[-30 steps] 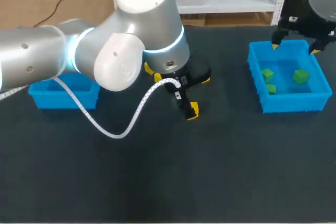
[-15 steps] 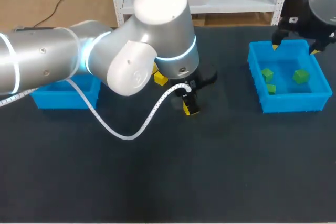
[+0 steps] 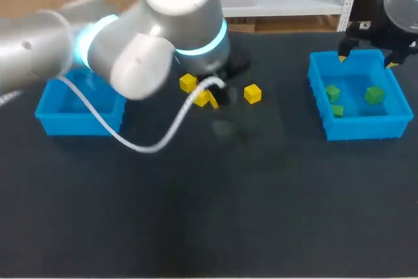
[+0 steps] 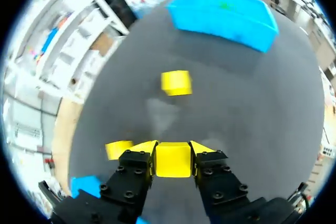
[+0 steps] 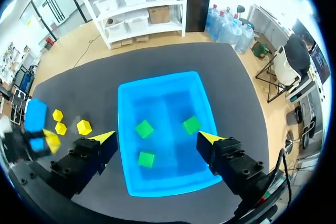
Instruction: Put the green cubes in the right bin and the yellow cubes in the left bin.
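Note:
My left gripper (image 4: 172,157) is shut on a yellow cube (image 4: 172,159), both yellow-tipped fingers pressing its sides. In the head view this gripper (image 3: 210,98) hangs near the table's middle with the cube (image 3: 202,98) in it. A second yellow cube (image 4: 176,83) lies to the right of it (image 3: 252,93), and two more lie just to its left. My right gripper (image 3: 367,60) stands open above the right bin (image 3: 362,129), which holds three green cubes (image 5: 144,128) (image 5: 191,125) (image 5: 146,159). The left bin (image 3: 78,123) is partly hidden by my left arm.
The left arm's thick body and white cable (image 3: 157,142) cover the table's back left. Dark tabletop lies between the two bins and along the front.
The left gripper has closed on a yellow cube and drawn back towards the left with it, uncovering another yellow cube. The right arm has stayed still.

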Controlling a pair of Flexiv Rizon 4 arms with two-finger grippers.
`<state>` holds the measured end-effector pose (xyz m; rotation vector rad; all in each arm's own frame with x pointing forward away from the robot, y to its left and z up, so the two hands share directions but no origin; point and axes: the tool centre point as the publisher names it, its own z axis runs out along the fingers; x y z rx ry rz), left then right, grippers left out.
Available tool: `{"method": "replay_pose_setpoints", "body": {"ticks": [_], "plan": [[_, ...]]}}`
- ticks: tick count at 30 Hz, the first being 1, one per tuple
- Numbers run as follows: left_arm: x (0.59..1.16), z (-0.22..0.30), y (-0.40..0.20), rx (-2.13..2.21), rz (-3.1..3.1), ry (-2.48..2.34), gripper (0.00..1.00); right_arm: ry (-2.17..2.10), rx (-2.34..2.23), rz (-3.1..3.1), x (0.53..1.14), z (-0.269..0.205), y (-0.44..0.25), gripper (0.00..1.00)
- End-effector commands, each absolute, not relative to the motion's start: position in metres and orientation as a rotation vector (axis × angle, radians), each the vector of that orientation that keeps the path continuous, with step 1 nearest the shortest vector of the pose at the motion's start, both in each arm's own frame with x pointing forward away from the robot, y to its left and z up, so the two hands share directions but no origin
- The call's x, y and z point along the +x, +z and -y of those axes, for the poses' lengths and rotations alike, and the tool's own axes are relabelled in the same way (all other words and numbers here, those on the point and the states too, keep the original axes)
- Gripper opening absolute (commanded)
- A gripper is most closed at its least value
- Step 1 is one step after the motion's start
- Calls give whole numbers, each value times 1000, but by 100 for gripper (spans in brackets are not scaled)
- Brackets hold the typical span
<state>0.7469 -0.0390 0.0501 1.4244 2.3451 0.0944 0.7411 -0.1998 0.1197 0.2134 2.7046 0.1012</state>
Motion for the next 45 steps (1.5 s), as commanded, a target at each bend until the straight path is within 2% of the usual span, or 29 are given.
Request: {"method": "replay_pose_setpoints", "body": {"ticks": [1, 7, 14, 23, 24, 25, 26, 34, 45], "plan": [[746, -24, 99, 1278, -2343, 137, 0, 99, 216, -2692, 737, 200, 119, 100], [763, -107, 128, 1061, -2378, 276, 0, 99, 216, -2692, 737, 200, 119, 100], [763, -194, 129, 777, -2488, 393, 0, 99, 216, -2692, 737, 200, 119, 100], [753, -238, 112, 664, -2537, 467, 0, 99, 216, -2692, 737, 200, 119, 100], [753, -239, 112, 660, -2537, 481, 24, 99, 216, -2692, 737, 200, 119, 100], [753, -239, 112, 661, -2537, 479, 69, 99, 216, -2692, 737, 200, 119, 100], [753, -239, 113, 661, -2533, 476, 100, 99, 216, -2692, 737, 200, 119, 100], [757, -197, 134, 774, -2466, 374, 100, 99, 216, -2692, 737, 200, 119, 100], [744, -66, 123, 1005, -2460, 199, 100, 99, 216, -2692, 737, 200, 119, 100]]}}
